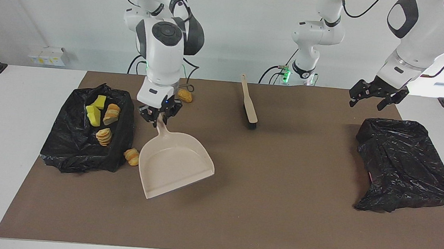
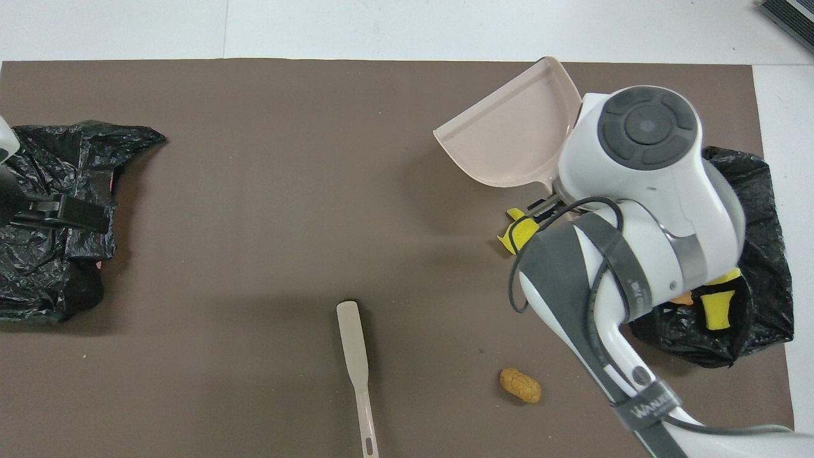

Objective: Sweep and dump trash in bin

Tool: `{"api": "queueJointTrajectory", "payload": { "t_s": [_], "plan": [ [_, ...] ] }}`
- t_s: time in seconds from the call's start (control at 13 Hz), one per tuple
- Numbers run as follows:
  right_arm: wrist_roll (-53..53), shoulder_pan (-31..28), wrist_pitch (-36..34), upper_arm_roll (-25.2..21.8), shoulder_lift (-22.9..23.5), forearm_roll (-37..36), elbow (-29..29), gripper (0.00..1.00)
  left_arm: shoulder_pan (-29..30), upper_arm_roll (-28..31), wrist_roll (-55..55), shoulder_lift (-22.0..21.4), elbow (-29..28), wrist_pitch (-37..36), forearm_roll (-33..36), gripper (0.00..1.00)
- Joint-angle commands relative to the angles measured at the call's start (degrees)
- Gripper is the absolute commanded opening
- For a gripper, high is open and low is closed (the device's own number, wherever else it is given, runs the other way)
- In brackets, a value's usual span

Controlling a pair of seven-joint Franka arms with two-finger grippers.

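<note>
I see the right gripper point(image 1: 159, 114) with jaws clamped on the handle of the beige dustpan point(image 1: 174, 168), pan empty. Beside it, the black-lined bin point(image 1: 73, 145) at the right arm's end holds the trash point(image 1: 104, 135) — bright yellow sponge chunks plus tan, ridged bread-like lumps. One lump point(image 1: 132, 156) lies on the surface between bin and pan, another point(image 1: 185, 95) nearer the robots. Left gripper point(image 1: 378, 97) waits over a second black bag point(image 1: 404, 164) — jaws spread, holding nothing. Brush point(image 1: 248, 105) lies mid-surface.
</note>
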Motion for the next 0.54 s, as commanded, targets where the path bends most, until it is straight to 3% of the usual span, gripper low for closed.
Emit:
{"api": "queueJointTrajectory", "payload": {
  "t_s": [0.0,0.46],
  "plan": [
    [11.24,4.11,-0.92,-0.03,8.82,3.32,11.78,0.00,-0.08,-0.12,0.74,0.64,1.11,0.43,0.30,1.00],
    [35.09,16.51,-1.54,-0.29,27.73,3.32,30.96,0.00,0.98,0.05,0.74,0.20,1.11,0.08,0.48,1.00]
  ]
}}
